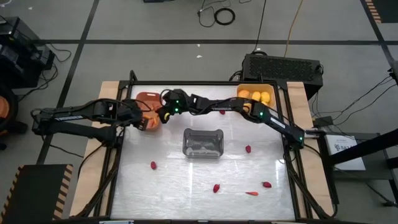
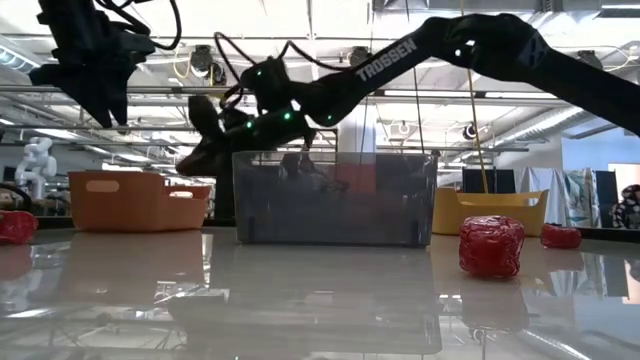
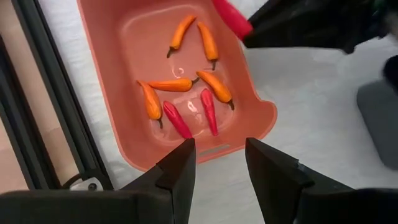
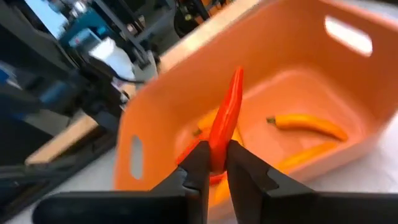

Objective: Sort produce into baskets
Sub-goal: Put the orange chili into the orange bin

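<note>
- right gripper [image 4: 214,163] pinched narrow on a red chili pepper [image 4: 227,118], gripped at its lower end, long axis running up out of the jaws, tip pointing toward the terracotta basket [image 4: 292,56]
- key relation: pepper hangs above the basket's near rim, basket cavity lies just ahead of and below the jaws; looks like a short push forward, then release
- left wrist view: same red pepper [image 3: 231,17] pokes in at the basket's far edge, not yet inside
- basket already holds orange peppers [image 3: 178,84] and two red ones [image 3: 208,112], lying flat, mixed directions
- left gripper [image 3: 219,163] hovers over the basket's opposite rim, jaws about half apart, holding nothing; waiting
- right arm is the one doing the drop; both grippers crowd the same basket, some bump risk
- grey translucent basket [image 1: 203,142] mid-table, yellow basket [image 1: 255,94] at back right with yellow fruits [image 1: 257,96]
- loose red berries [image 1: 248,149] and another pepper [image 1: 251,193] on the table [image 1: 168,186], well apart from both grippers
</note>
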Robot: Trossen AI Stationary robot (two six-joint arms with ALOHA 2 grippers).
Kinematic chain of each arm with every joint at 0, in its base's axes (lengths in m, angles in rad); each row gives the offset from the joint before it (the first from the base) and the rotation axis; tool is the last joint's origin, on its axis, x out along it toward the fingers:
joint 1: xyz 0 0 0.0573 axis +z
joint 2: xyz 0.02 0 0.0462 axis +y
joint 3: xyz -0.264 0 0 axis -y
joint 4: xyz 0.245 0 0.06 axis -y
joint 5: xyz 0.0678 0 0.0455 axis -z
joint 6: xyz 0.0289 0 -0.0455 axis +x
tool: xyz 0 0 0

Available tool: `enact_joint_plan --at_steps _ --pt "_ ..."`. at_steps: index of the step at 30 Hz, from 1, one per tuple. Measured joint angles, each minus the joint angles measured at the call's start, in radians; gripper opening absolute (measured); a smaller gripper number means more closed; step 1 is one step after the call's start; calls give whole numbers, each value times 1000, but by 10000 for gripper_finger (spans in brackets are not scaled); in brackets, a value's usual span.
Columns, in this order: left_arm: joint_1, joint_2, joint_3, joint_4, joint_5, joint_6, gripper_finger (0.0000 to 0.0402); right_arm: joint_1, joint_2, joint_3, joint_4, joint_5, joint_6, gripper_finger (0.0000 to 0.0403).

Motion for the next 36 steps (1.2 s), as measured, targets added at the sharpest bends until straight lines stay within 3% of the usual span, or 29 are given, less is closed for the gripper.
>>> enact_joint_plan --at_steps 12,14,19,23,28,36 --pt "0 0 0 16 0 -90 148 1 -1 0 -13 -15 -30 155" --pt "0 0 0 26 0 -97 148 -5 -1 0 -14 -78 -33 169" --pt "0 0 -1 26 -3 -20 148 -37 -31 1 -19 -361 17 187" --pt "0 0 -1 26 -3 79 147 -60 -60 4 -79 -475 92 184" --pt "-1 0 -1 35 69 229 148 -45 -137 3 -351 -445 42 176" --pt "-85 0 -1 39 102 387 148 63 -306 3 -923 -186 -32 173"
